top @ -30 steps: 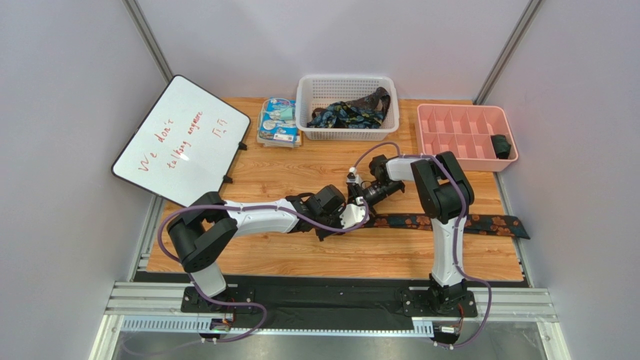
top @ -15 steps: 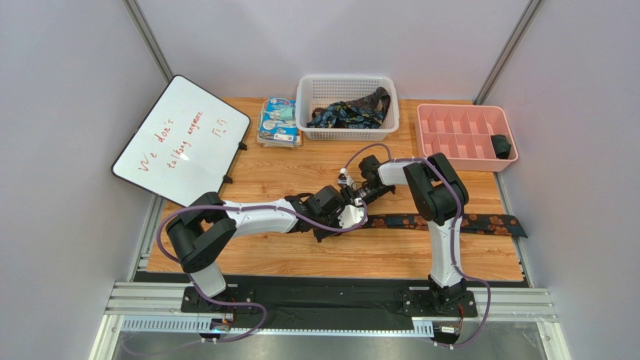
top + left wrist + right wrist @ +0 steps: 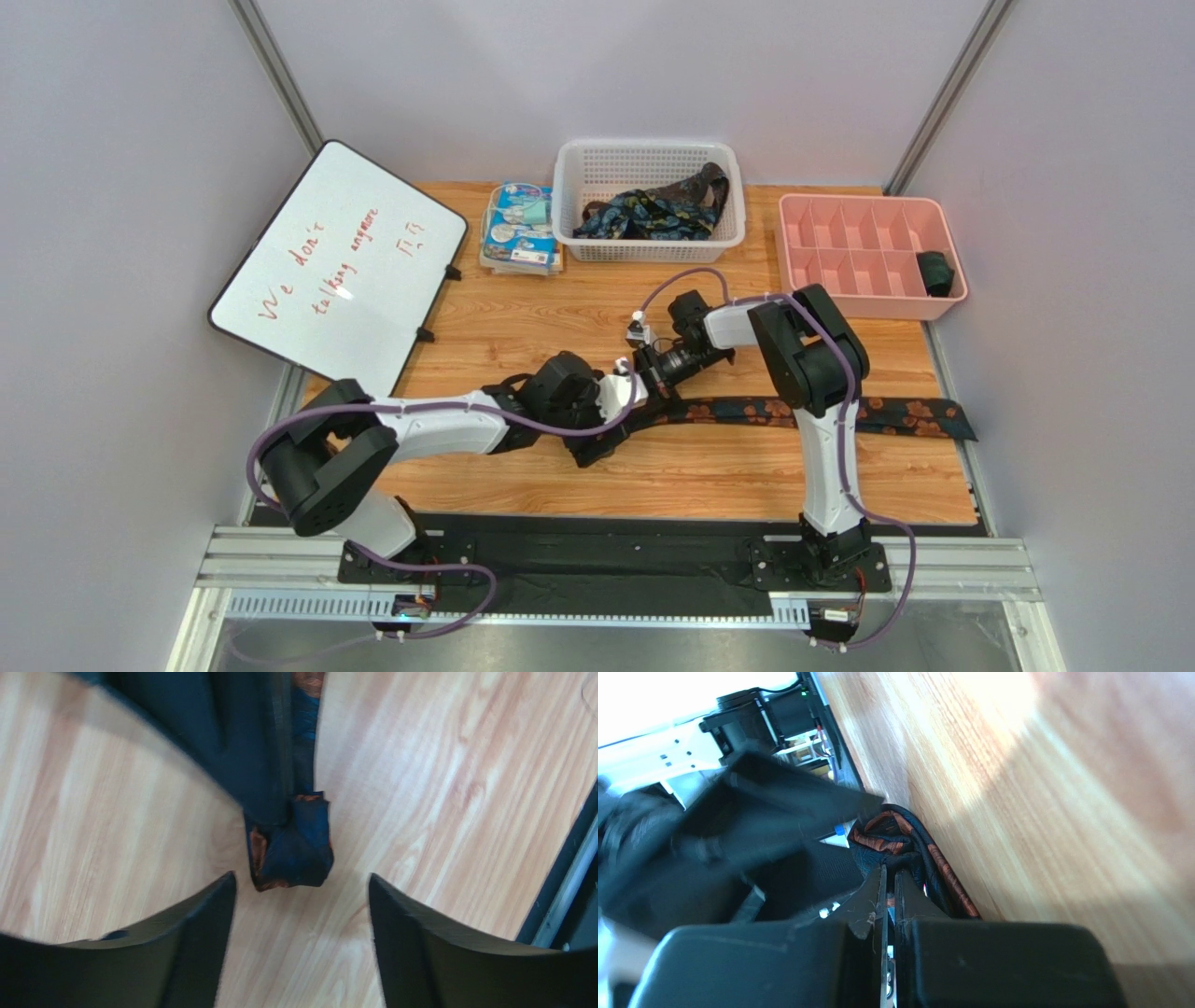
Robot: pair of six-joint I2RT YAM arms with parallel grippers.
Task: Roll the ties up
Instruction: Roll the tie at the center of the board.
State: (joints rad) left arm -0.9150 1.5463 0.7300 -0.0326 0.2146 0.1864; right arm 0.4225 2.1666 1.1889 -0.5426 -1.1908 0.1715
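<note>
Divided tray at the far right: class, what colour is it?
The tray is pink; top external view.

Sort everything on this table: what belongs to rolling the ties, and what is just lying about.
Job in hand:
- tie laid out flat
- ties heaped in the basket
- pink tray, with a dark roll, probably a finished tie, in a right-hand compartment

Lying about:
- whiteboard
- packet

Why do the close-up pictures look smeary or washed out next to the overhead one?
Top view: evenly lit and sharp. Left wrist view: the rolled end of the tie is fairly crisp, the cloth above it smeared. Right wrist view: the wooden table glares near white at the top.
</note>
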